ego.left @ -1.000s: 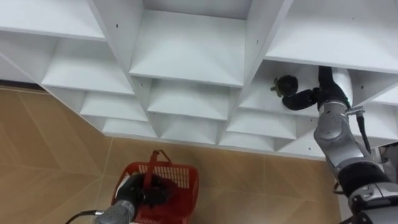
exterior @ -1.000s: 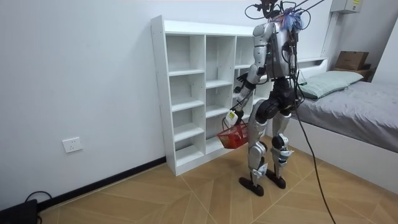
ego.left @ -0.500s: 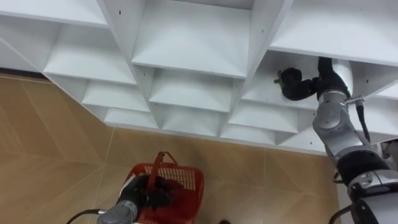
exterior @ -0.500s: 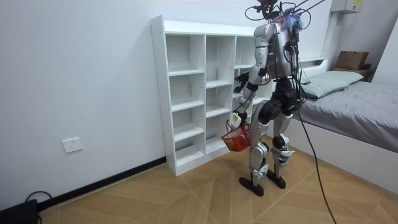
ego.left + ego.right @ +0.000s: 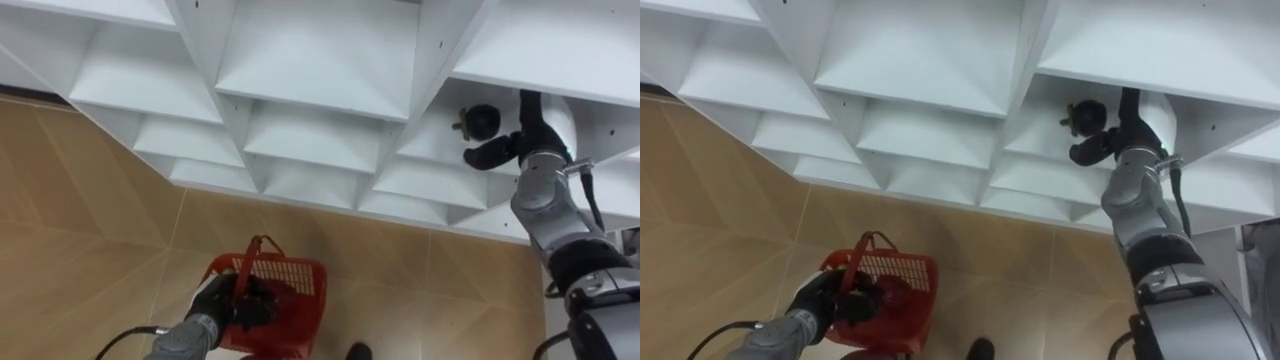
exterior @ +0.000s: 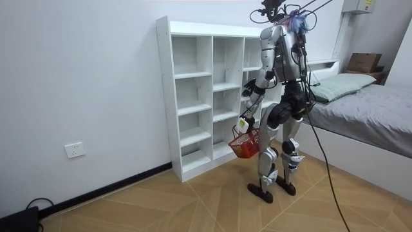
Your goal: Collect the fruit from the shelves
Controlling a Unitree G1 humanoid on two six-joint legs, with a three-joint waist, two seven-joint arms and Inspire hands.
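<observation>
Reaching into a right-hand compartment of the closet (image 5: 315,75), the right hand (image 5: 492,152) was in among the shelves with a small dark round fruit (image 5: 484,119) right against its fingers. A short stub, perhaps a stalk, stuck out from the fruit's left side. I could not tell from the eye views whether the fingers were closed round the fruit or only lay beside it, so I would not have counted it as held.

Low on the near left, the left hand (image 5: 215,305) was curled round the handle of the red basket (image 5: 300,290), which hung above the wooden floor (image 5: 90,220). Something dark lay in the basket by that hand, but I could not make out what it was.

I judged the fruit to be light and fairly firm, with a smooth skin that could slip, and round enough to roll away on the flat board if nudged. I would have taken it round its widest part, thumb on one side and fingers opposite, rather than by the stub, which might snap off. A gentle squeeze should have been enough, since a hard one could bruise it. The compartment's walls stood close on both sides, so I would have drawn the hand straight out towards me before swinging it down to the basket.
</observation>
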